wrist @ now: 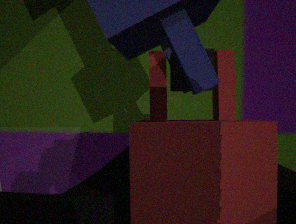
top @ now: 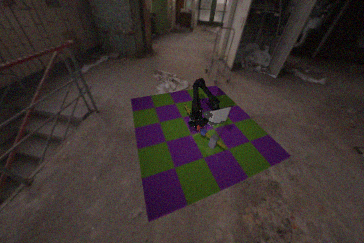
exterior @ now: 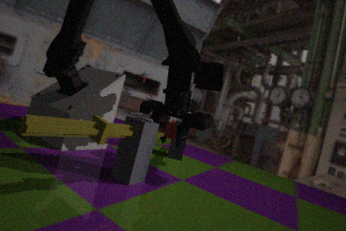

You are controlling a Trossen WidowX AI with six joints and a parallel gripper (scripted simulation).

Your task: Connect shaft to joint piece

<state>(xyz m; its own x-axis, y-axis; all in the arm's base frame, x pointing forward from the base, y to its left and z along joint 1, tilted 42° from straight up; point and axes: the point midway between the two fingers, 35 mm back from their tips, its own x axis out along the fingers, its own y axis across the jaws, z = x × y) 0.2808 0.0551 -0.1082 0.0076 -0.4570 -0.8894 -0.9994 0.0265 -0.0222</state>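
The red square joint piece (wrist: 175, 170) (exterior: 170, 131) fills the lower middle of the wrist view. Its two prongs straddle a blue arm (wrist: 192, 55) of the blue hinge part (wrist: 140, 15), which comes in at a slant. My gripper (wrist: 181, 146) (exterior: 174, 122) is shut on the red joint piece, with black fingers at both its sides. The joint piece's opening is hidden. The yellow second shaft (exterior: 62, 127) (top: 223, 146) has a collar and runs through a grey block (exterior: 135, 153) (top: 213, 141). Its far end near the joint piece is mostly hidden, so I cannot tell the alignment.
Another grey block (exterior: 178, 149) stands behind the gripper. A large grey-white box (exterior: 113, 95) (top: 220, 115) stands beside the arm, behind the yellow shaft in the exterior view. All stand on a green and purple checkered mat (top: 162, 196).
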